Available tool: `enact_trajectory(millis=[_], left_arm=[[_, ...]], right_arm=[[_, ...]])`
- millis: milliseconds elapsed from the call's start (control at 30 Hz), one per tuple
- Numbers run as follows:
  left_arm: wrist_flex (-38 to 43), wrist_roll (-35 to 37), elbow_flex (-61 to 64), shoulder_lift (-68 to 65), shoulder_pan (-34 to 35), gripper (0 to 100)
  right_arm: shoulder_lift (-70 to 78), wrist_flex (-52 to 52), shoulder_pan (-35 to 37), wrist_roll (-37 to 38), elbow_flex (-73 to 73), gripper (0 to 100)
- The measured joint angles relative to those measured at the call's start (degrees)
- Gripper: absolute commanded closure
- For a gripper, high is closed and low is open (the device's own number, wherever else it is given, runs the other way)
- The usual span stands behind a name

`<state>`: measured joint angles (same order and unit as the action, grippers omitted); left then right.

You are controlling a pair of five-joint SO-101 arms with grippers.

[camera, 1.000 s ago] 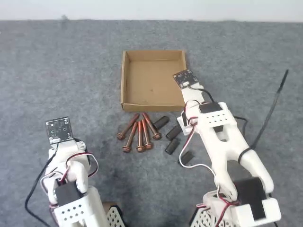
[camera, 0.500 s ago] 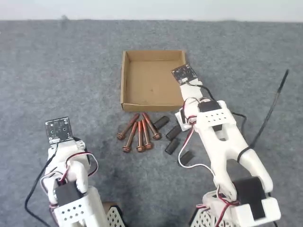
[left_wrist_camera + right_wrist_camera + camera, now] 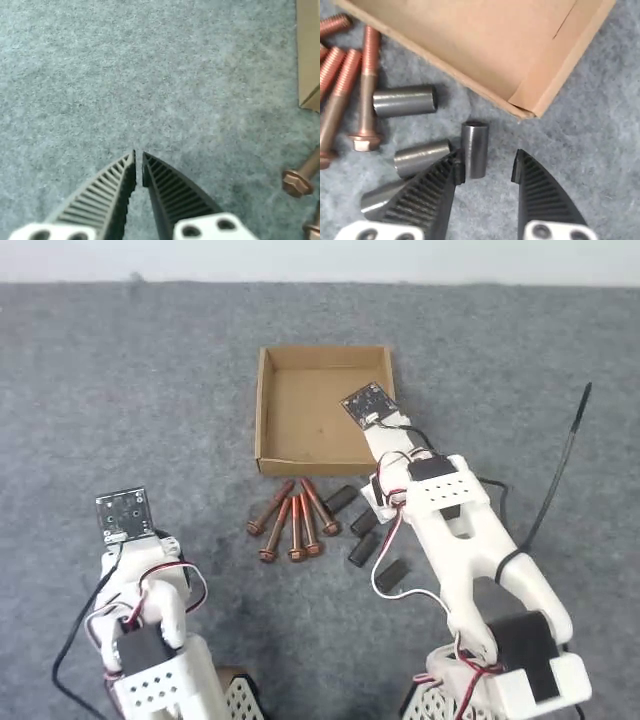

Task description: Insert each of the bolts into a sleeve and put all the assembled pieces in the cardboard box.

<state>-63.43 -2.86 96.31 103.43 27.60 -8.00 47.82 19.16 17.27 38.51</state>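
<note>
The right arm (image 3: 460, 530) stretches forward from its base at the desk's near right, its wrist over the near right corner of the cardboard box (image 3: 325, 353). The right pincer (image 3: 487, 167) is partly open and holds nothing. It points down at the grey felt just in front of the box corner, and 1 sleeve (image 3: 475, 149) lies between its fingers, close against one fingertip. The left arm (image 3: 140, 580) is folded back over its base at the near left, well apart from the parts. The left pincer (image 3: 139, 159) is drawn narrow, with only a slit between its ribbed fingers and nothing in it, above bare felt. 5 copper bolts (image 3: 292, 520) lie fanned side by side just in front of the box, threads toward it. 4 dark sleeves (image 3: 362, 548) are scattered beside them, next to the right arm. The desk (image 3: 120, 380) is covered in grey felt, and a pale wall (image 3: 320, 258) runs along its far edge.
</note>
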Motion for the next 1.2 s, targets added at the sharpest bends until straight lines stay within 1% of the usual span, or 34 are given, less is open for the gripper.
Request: enact_trajectory(millis=[167, 500, 633, 767, 1067, 1200], left_arm=[[0.0, 0.0, 0.0, 0.0, 0.0, 97], [0.0, 0.0, 0.0, 0.0, 0.0, 97], [0.0, 0.0, 0.0, 0.0, 0.0, 97], [0.0, 0.0, 0.0, 0.0, 0.0, 97], [0.0, 0.0, 0.0, 0.0, 0.0, 97], [0.0, 0.0, 0.0, 0.0, 0.0, 97]], right_arm=[[5.4, -1.8, 0.4, 0.8, 0.0, 84.7], [7.6, -4.5, 0.3, 0.9, -0.4, 84.7], [10.5, -3.6, -0.1, 1.0, -2.1, 84.7], [11.6, -1.5, 1.4, 1.3, -3.6, 84.7], [11.7, -1.4, 1.7, 2.8, -4.0, 84.8], [12.7, -0.4, 2.5, 6.0, -5.0, 84.8]])
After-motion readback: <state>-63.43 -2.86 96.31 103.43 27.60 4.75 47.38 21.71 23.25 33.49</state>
